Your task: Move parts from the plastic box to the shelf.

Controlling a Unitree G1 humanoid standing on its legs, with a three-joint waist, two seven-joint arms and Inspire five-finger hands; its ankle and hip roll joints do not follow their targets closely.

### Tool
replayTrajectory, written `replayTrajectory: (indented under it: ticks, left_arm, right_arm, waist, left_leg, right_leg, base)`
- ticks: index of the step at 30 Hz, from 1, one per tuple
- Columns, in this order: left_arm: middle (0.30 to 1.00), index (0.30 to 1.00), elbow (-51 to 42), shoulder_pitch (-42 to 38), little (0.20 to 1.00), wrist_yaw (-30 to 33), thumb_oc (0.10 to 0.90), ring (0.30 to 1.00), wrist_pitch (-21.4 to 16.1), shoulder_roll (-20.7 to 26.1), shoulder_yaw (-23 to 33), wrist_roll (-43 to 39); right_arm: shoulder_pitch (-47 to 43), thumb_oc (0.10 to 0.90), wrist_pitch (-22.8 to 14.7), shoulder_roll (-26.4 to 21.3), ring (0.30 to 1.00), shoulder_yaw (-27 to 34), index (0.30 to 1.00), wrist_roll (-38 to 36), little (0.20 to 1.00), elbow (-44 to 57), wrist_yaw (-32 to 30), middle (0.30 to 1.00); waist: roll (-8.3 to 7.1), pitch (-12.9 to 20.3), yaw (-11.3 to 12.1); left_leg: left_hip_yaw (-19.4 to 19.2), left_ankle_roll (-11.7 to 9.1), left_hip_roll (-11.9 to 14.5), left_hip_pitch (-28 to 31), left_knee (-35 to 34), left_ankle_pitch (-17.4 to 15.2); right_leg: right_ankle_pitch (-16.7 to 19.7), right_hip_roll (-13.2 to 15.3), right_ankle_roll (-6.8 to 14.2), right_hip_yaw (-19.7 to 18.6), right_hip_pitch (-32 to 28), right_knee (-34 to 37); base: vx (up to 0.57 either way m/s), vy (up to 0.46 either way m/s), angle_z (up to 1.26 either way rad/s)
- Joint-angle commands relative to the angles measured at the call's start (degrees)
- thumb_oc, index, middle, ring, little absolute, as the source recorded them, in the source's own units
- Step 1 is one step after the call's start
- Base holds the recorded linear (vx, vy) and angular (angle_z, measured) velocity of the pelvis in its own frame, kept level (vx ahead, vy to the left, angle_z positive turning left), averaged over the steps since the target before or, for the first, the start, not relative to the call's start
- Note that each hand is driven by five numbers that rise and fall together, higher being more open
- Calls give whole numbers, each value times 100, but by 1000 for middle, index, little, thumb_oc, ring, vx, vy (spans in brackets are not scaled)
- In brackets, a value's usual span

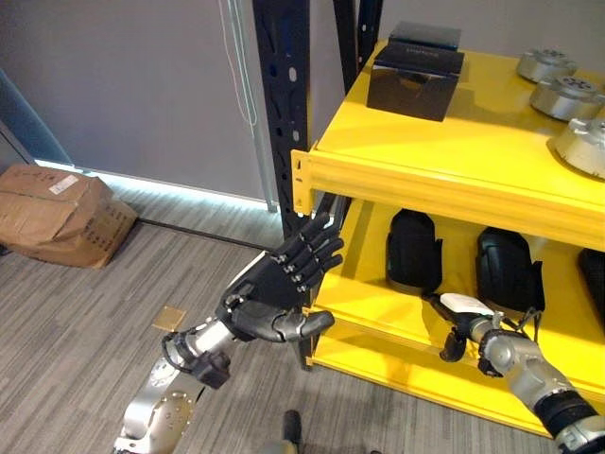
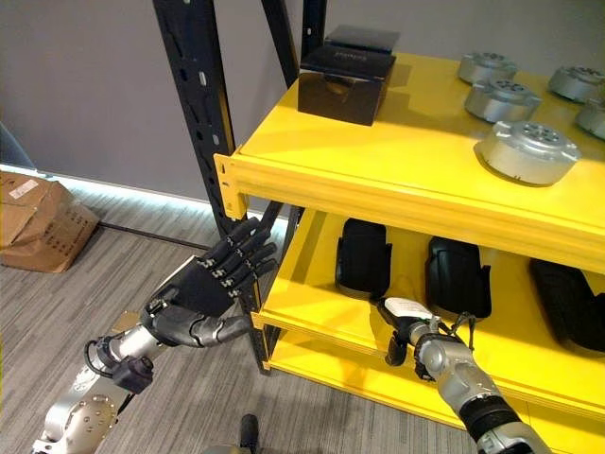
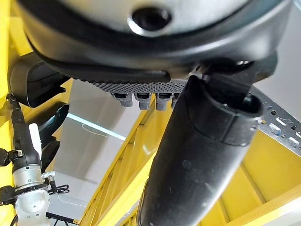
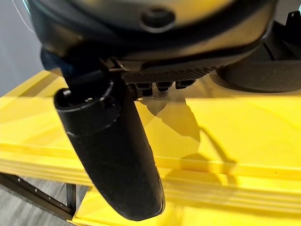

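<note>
Nearest, the left hand (image 1: 284,284) hangs in the air by the shelf's black corner post (image 1: 284,104), fingers straight and spread, thumb out, holding nothing. To its right and slightly farther, the right hand (image 2: 416,336) reaches over the front lip of the yellow lower shelf (image 2: 312,312); its wrist view shows the thumb and short fingertips over bare yellow board with nothing between them, so it looks open and empty, though the fingers are mostly hidden. Just beyond that hand, dark rounded parts (image 2: 364,255) stand side by side on the lower shelf, long axes running front to back; the one directly ahead of the right fingers (image 1: 509,270) lies slightly far and left of them. The right hand is clearly the nearer one to these parts. Farther still, on the top shelf (image 2: 378,161), sit a black box (image 2: 345,80) at the left and round silver parts (image 2: 527,151) at the right. I see no plastic box.
</note>
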State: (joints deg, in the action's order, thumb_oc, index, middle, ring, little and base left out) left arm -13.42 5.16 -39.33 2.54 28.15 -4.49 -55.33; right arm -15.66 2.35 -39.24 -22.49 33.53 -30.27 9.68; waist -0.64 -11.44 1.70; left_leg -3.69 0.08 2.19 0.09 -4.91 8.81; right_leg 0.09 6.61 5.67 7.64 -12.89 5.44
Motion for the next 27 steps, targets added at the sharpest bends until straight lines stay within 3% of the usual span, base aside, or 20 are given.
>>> replayTrajectory:
  ticks: [1,19,24,27]
  left_arm:
    - [1000,1000,-209,-746,1000,-225,900,1000,-285,-183,117,-137]
    - [1000,1000,-187,-741,1000,-277,900,1000,-295,-229,92,-81]
    - [1000,1000,-185,-726,1000,-336,900,1000,-277,-237,103,-67]
    - [1000,1000,-242,-649,1000,-312,900,1000,-312,-226,126,-23]
  right_arm:
    - [-1095,900,-31,151,1000,-274,1000,-172,1000,-482,-107,1000]
    - [-1049,900,54,238,1000,-353,1000,-153,1000,-296,-22,1000]
    - [-1009,900,-67,258,1000,-344,1000,-159,1000,-304,9,1000]
    - [-770,900,-331,259,1000,-333,1000,-293,1000,19,244,1000]
  waist:
    - [-40,18,343]
    - [-44,15,336]
    - [-41,13,328]
    - [-48,2,276]
  left_leg:
    - [-4,-288,423,713,70,-1049]
    - [-2,-269,402,703,66,-1051]
    - [-12,-269,404,694,67,-1051]
    - [-44,-260,399,700,63,-1049]
  right_leg:
    - [-289,59,-70,400,352,-334]
    - [-278,68,-67,379,374,-347]
    - [-268,69,-65,369,383,-336]
    - [-247,73,-48,335,392,-320]
  base:
    - [-3,8,4]
    - [-2,3,2]
    - [0,0,0]
    - [0,0,0]
